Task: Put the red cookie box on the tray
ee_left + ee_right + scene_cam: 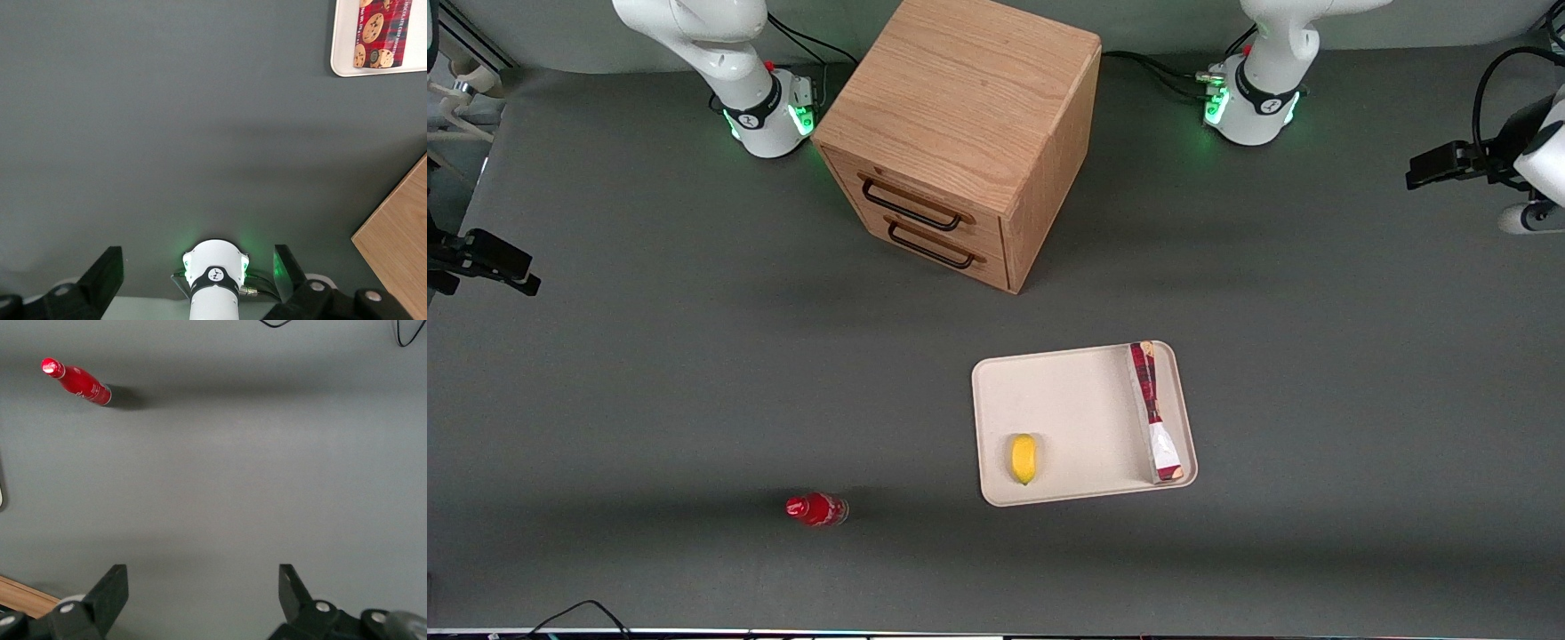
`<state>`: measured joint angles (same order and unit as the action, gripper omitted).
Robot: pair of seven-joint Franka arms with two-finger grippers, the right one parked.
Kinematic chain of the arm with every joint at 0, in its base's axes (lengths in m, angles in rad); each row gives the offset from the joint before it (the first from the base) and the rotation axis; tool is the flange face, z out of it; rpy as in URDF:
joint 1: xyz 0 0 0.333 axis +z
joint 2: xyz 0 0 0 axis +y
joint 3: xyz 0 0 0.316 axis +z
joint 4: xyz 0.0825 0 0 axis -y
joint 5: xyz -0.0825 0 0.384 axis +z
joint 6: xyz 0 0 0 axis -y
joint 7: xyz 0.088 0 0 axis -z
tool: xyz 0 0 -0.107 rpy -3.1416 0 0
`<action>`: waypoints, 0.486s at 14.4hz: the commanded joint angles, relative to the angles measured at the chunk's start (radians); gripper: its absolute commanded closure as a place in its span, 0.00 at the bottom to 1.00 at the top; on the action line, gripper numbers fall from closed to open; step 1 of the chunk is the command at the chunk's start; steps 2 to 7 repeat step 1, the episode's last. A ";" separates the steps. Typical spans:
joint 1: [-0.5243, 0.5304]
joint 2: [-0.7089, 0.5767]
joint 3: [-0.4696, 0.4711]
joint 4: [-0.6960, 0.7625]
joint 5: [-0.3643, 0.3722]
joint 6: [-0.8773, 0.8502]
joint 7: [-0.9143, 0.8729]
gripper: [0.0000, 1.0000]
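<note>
**Inspector:** Start with the big items. What stands on the surface (649, 373)?

**Onlooker:** The wooden drawer cabinet (960, 133), sitting between the two arm bases, drawer fronts toward the front camera. Then the tray (1067, 400), flat on the surface and well away from the jaws.

**Inspector:** And the red cookie box (1154, 413)?

**Onlooker:** Inside the tray, standing on its narrow edge along the short rim at the working arm's end. I'd judge it was set against that rim to keep the tray's middle free. A yellow lemon-like fruit (1024, 459) lies in the tray too, well apart from the box.

**Inspector:** The gripper (200, 273)?

**Onlooker:** High and clear of the tray, at the working arm's end of the surface, jaws spread wide, holding nothing. The placement looks finished.

**Inspector:** Anything else?

**Onlooker:** A small red bottle (816, 509), standing toward the parked arm's end, untouched.
</note>
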<state>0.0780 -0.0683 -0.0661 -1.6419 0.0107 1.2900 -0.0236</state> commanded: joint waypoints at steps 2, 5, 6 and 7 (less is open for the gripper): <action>-0.017 0.024 0.009 0.019 -0.005 0.014 0.016 0.00; -0.017 0.024 0.009 0.019 -0.005 0.014 0.016 0.00; -0.017 0.024 0.009 0.019 -0.005 0.014 0.016 0.00; -0.017 0.024 0.009 0.019 -0.005 0.014 0.016 0.00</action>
